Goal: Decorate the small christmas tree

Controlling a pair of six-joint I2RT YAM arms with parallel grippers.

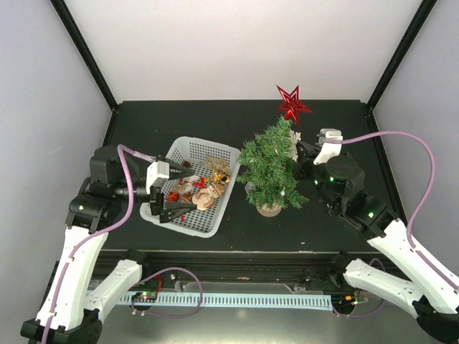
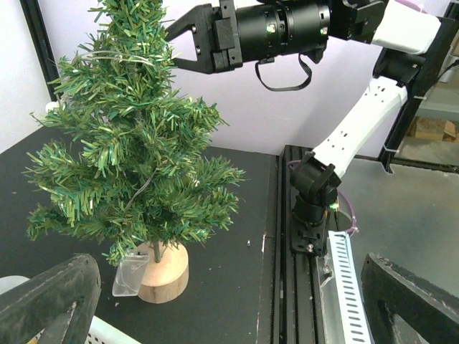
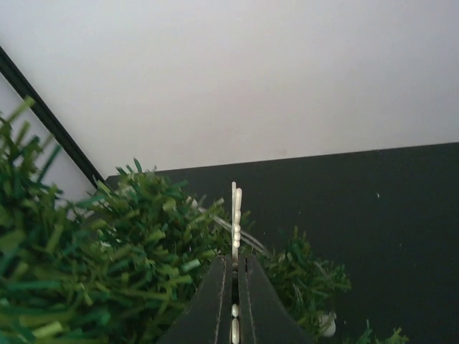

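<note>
The small christmas tree stands upright on a round wooden base right of the white basket. A red star shows at its tip. My right gripper reaches into the tree's upper right side, shut on a thin white ornament that I see edge-on, poking out between the fingers against the needles. My left gripper hovers open over the basket's ornaments, nothing between its fingers. From the left wrist, the tree fills the left half.
A clear plastic box leans on the tree's base. The basket holds several red, gold and tan ornaments. Black frame posts and white walls close in the table. A rail with a perforated strip runs along the near edge.
</note>
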